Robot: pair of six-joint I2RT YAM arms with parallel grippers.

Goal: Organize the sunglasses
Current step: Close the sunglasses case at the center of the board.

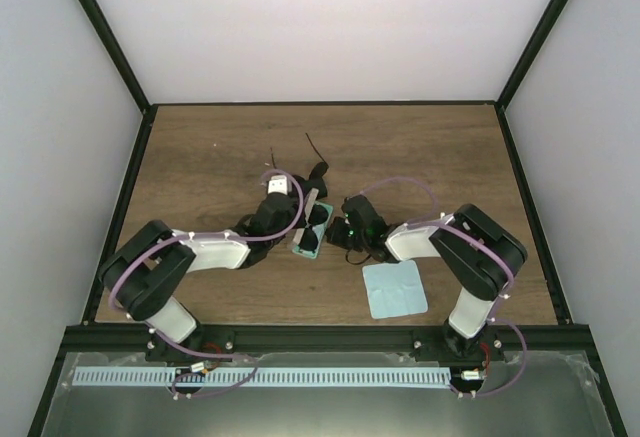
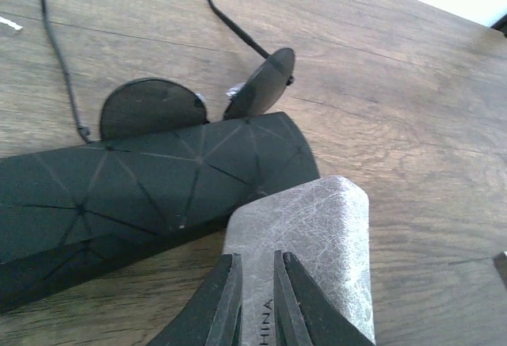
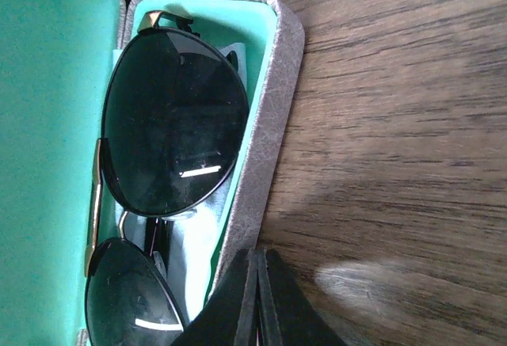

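Sunglasses: two pairs. Round-lens pair [image 2: 154, 107], gold-trimmed pair [image 3: 174, 124]. Cases: two. Black case [image 2: 150, 188], grey teal-lined case [image 3: 269, 124]. Light blue cloth [image 1: 394, 289]: one in plain view on bench.

Cased sunglasses [image 3: 170, 124], loose sunglasses [image 2: 154, 107]

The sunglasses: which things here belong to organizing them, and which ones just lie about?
Belong to the job: sunglasses inside the open grey case; round sunglasses, not in a case; probably the black case beside them.
Lying about: light blue cloth, apart from the cases.
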